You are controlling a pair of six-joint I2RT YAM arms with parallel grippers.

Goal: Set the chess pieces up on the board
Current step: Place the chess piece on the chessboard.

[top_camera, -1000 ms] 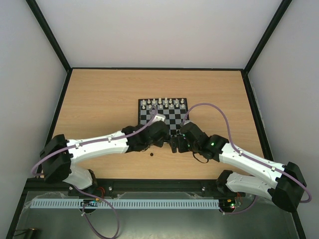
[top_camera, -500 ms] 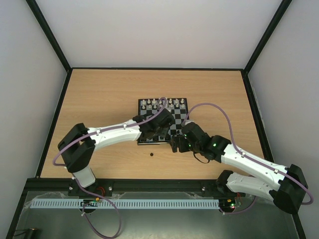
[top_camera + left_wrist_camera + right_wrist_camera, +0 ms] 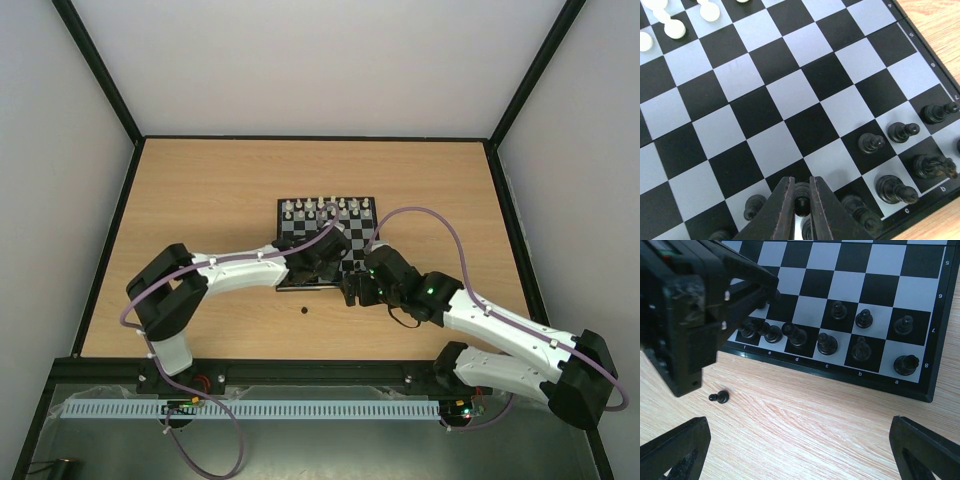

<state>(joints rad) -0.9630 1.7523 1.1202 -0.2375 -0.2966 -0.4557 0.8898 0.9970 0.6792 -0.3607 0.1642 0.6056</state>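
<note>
The board (image 3: 356,238) lies mid-table, with white pieces (image 3: 325,207) on its far rows. My left gripper (image 3: 801,192) is shut on a black pawn (image 3: 802,205) and holds it just over a black square in the second near row. Black pieces stand nearby: three pawns (image 3: 871,143) to the right and larger pieces (image 3: 892,188) on the near row. In the right wrist view the left gripper (image 3: 765,290) reaches over the board (image 3: 840,285). My right gripper (image 3: 800,450) is open and empty over bare wood in front of the board. One black pawn (image 3: 720,398) stands upright on the table.
The loose pawn (image 3: 302,310) stands on the wood just in front of the board's near left corner. The two wrists are close together at the board's near edge. Black frame rails border the wooden table (image 3: 200,200).
My left arm has swung right and forward, carrying its gripper from the board's near edge onto the board. The right arm has barely moved.
</note>
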